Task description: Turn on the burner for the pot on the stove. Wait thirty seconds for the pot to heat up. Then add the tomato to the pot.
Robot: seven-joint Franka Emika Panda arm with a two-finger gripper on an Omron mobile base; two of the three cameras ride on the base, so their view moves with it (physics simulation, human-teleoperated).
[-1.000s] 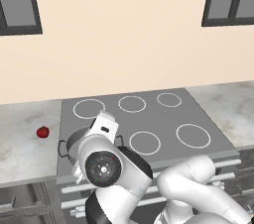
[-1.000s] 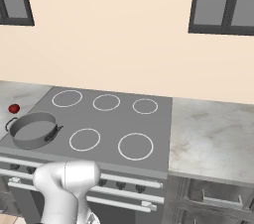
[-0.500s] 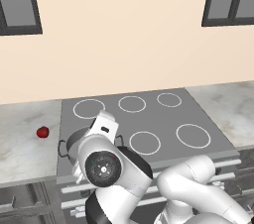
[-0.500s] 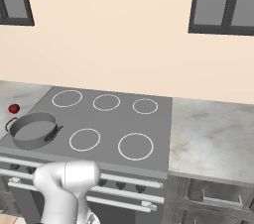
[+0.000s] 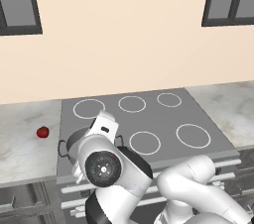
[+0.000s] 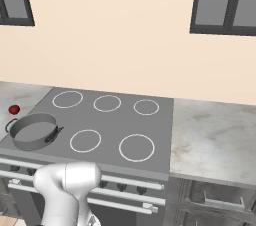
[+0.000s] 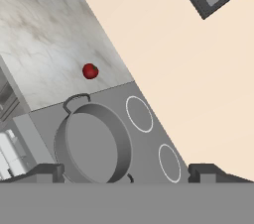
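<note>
Pot point(image 6: 34, 131) first: it sits on the front left burner ring of the stove point(image 6: 150, 130), low and wide, its inside bare grey metal, one loop handle turned toward the worktop point(image 6: 22, 97) on that side. From my hand camera I look down into it point(image 7: 92, 143) — it lies just ahead of my gripper point(image 7: 126, 172), between the two dark fingertips point(image 7: 47, 171), which stand as wide apart as they go and have hold of nothing. Neither tip touches the rim.

Beyond the pot, the tomato point(image 7: 90, 71) rests on the pale marbled worktop, well apart from my gripper and clear of the stove's edge. In the left base view the same red ball point(image 5: 42, 132) lies left of the stove, near the pot's far handle but not touching it. My arm hides much of the pot there; only its left rim and both handles show beside my wrist.

Five other white rings on the stove — three at the back, two at the front — carry nothing. Dark knobs point(image 6: 122, 186) line the stove's front below.
</note>
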